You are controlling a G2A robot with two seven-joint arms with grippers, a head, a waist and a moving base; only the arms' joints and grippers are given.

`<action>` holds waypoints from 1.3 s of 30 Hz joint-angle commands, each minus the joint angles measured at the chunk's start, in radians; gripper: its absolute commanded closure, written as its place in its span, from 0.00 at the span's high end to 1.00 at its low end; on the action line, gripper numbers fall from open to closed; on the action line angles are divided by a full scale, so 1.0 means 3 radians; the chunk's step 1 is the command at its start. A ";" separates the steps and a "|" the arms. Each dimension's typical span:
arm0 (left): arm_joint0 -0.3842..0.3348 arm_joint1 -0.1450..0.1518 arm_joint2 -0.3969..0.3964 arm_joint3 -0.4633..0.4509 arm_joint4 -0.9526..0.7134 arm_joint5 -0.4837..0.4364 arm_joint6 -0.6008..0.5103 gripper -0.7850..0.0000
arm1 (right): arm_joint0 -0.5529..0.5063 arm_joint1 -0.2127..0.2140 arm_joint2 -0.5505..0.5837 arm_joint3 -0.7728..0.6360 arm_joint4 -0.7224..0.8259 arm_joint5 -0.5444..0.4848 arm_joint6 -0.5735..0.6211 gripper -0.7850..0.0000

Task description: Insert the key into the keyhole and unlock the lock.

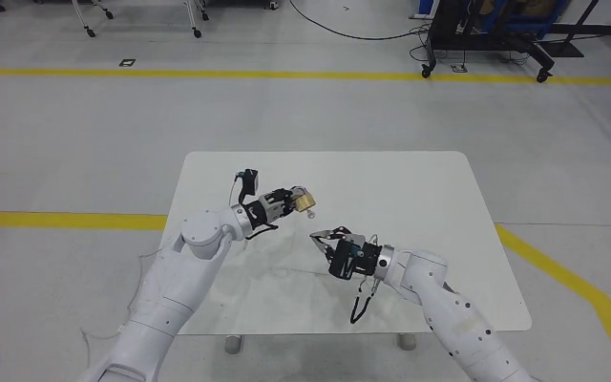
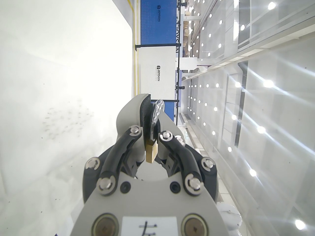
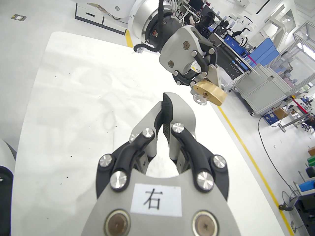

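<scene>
My left gripper is shut on a brass padlock, held in the air above the middle of the white table. In the left wrist view the silver shackle sits clamped between the pads and the brass body hangs off to one side. From the right wrist view, the padlock has a silver key sticking out of its keyhole face. My right gripper is shut with nothing in it, its tips a short way from the key. In the top view the right gripper lies just in front of and below the lock.
The table top around both arms is bare, with only small dark specks. A yellow floor line runs behind the table, and workbenches and racks stand farther off.
</scene>
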 commanded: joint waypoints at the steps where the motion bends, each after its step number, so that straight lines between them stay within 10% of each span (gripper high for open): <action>1: -0.0005 0.0000 0.0013 -0.0002 0.0014 0.0003 -0.0044 0.00 | 0.0021 0.0001 -0.0005 0.0016 0.0015 0.0007 0.0006 0.00; 21: -0.0039 0.0000 0.0074 0.0040 0.0101 -0.0081 -0.0225 0.00 | 0.0199 0.0008 -0.0017 0.0150 0.0176 0.0099 -0.0006 0.00; 22: -0.0038 -0.0004 0.0059 0.0058 0.0050 -0.0031 -0.0166 0.00 | 0.0174 0.0012 -0.0009 0.0109 0.0151 0.0145 -0.0033 0.04; 25: -0.0047 -0.0013 0.0027 0.0090 -0.0038 0.0073 -0.0018 0.00 | 0.0058 0.0034 0.0030 -0.0060 -0.0028 0.0337 -0.0082 0.56; 26: -0.0046 -0.0017 0.0012 0.0101 -0.0096 0.0113 0.0015 0.00 | 0.0011 0.0044 0.0046 -0.0134 -0.0114 0.0413 -0.0083 1.00; 39: -0.0063 -0.0040 0.0003 0.0140 -0.0178 0.0310 0.0232 0.00 | -0.0030 0.0048 0.0049 -0.0199 -0.0169 0.0490 -0.0086 1.00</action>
